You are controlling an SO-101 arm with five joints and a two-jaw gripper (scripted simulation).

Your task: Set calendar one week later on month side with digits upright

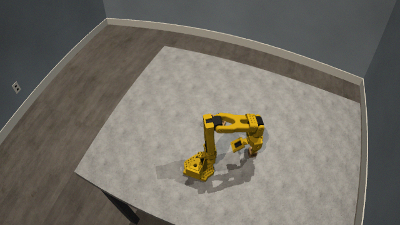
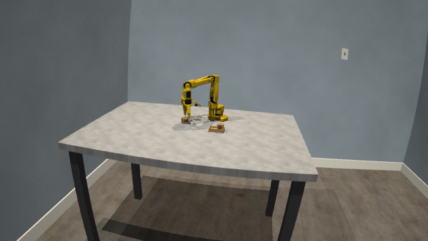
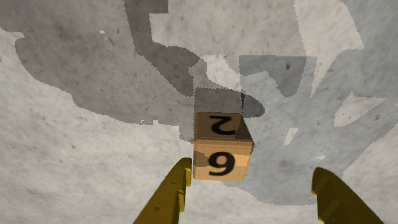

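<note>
Exterior view, near to far: one tray [image 2: 212,130], one cube [image 2: 220,126] in its right end, digit seemingly 0; left part vacant. Second cube [image 1: 252,154] [image 2: 184,120] [image 3: 220,160] outside, left of and behind tray, on the surface [image 1: 297,131] [image 2: 187,144] [image 3: 90,150]; wrist view shows 2 and 6 or 9. Hand [image 1: 254,151] [image 2: 188,116] [image 3: 251,167] open above it, gripping nothing. One arm [image 1: 237,122] [image 2: 215,88], base behind tray, largely blocks the top view of tray.
</note>
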